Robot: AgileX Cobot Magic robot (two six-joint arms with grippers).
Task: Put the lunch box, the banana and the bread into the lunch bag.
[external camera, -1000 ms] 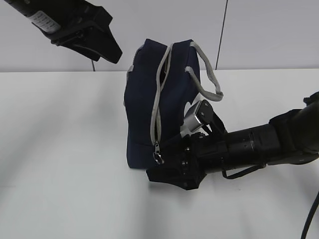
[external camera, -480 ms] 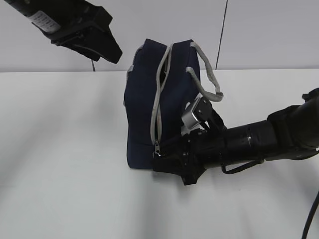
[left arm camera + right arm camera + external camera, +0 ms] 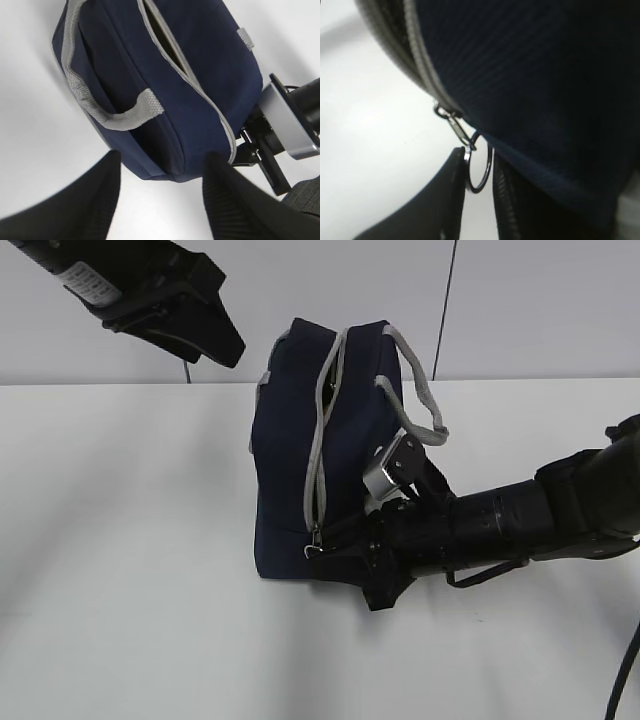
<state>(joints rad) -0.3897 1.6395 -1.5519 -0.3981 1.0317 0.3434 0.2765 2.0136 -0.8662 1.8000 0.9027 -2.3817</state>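
Note:
The navy lunch bag stands on end on the white table, its grey zipper running top to bottom. The metal ring pull hangs at the zipper's low end, just above the tabletop. My right gripper reaches in low from the right, its two fingers closing on either side of that ring. My left gripper hangs open in the air up and to the left of the bag, with nothing between its fingers. The lunch box, the banana and the bread are out of view.
A grey webbing handle loops out from the bag's right side, above my right arm. In the left wrist view the zipper gapes slightly along its upper stretch. Bare white tabletop spreads left of the bag and in front of it.
My right gripper has stayed at the zipper's low end and narrowed its fingers round the ring pull. The left arm and the bag have not moved.

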